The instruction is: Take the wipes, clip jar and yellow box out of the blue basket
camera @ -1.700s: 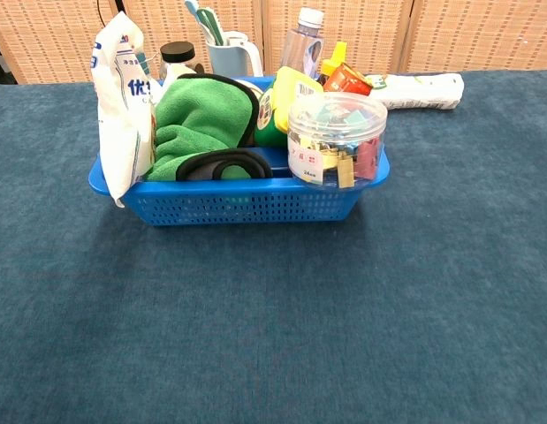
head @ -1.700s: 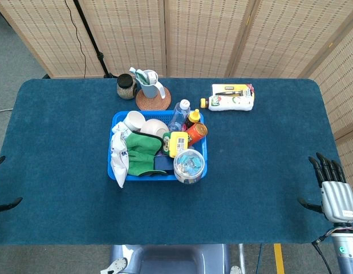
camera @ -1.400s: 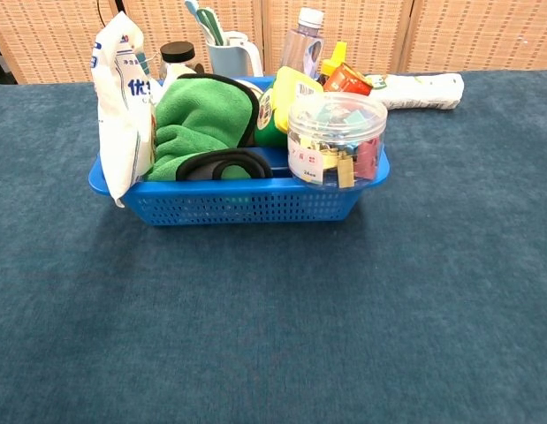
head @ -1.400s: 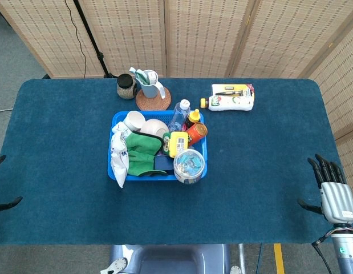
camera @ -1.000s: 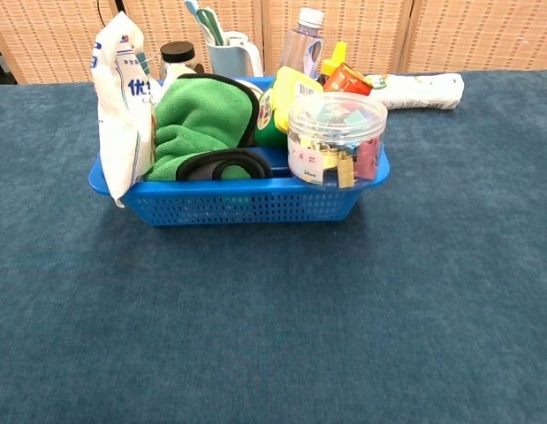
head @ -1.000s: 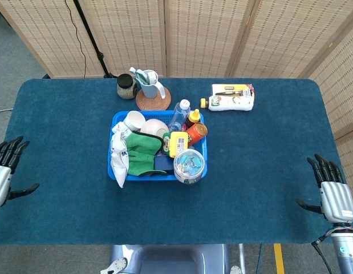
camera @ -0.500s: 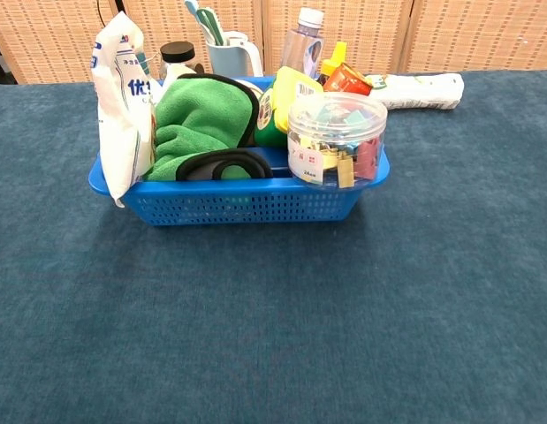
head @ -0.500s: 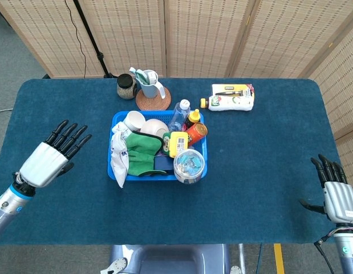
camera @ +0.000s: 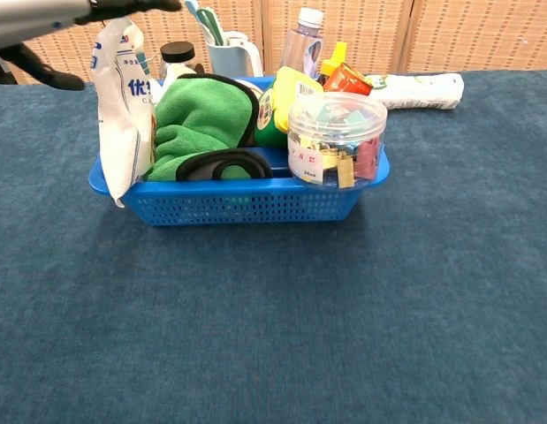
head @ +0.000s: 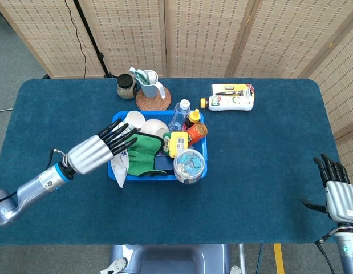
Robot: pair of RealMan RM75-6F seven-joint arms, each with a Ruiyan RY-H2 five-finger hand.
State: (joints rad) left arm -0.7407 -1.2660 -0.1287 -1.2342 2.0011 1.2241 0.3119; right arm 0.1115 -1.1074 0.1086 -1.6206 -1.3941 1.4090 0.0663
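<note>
On the wipes (camera: 121, 106) pack — blue characters, unreadable.

Head view looks steeply down over the whole table; chest view faces the shared blue basket (head: 202, 162) low and close.

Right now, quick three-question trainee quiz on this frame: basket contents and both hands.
1. True or false: the clear plastic clip jar sits inside the blue plastic basket.
2. Which hand is over the white wipes pack? A) left hand B) right hand
3. Fill in: the cloth beside the wipes pack is ____.

Key: 1 true. 2 A. 3 green; it is the folded green cloth.
</note>
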